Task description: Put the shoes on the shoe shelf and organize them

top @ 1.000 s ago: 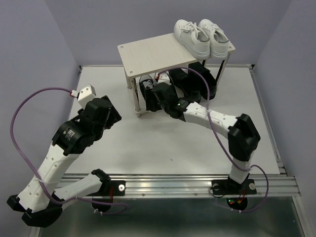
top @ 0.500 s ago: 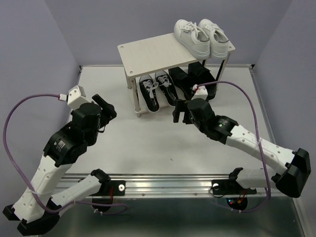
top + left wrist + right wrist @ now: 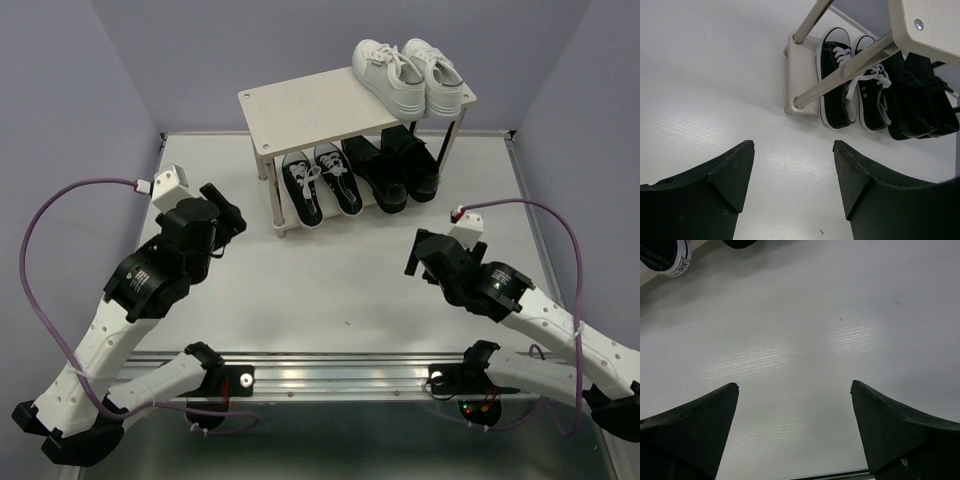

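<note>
A small two-tier shoe shelf (image 3: 320,110) of pale wood-grain boards on thin silver legs stands in the upper middle of the top view, on the white counter (image 3: 330,285). A pair of white lace-up sneakers (image 3: 412,76) sits side by side at the right end of its upper board. On the lower board, a pair of small black canvas sneakers with white laces and soles (image 3: 320,182) lies to the left. A pair of glossy black leather loafers (image 3: 395,165) lies just beside them to the right. The near ends of both pairs poke out from under the upper board. The left pincer (image 3: 226,218) hangs at centre left of the top view, well apart from the shelf. Its wrist view shows dark fingers (image 3: 730,170) spread wide with nothing between them, and the canvas sneakers and loafers fill the upper right behind a silver leg. The right pincer (image 3: 416,256) hangs right of centre, below the shelf, also gaping wide and holding nothing. In its wrist view only counter lies between the fingers (image 3: 890,425), with a canvas sneaker heel in the upper left corner.
</note>
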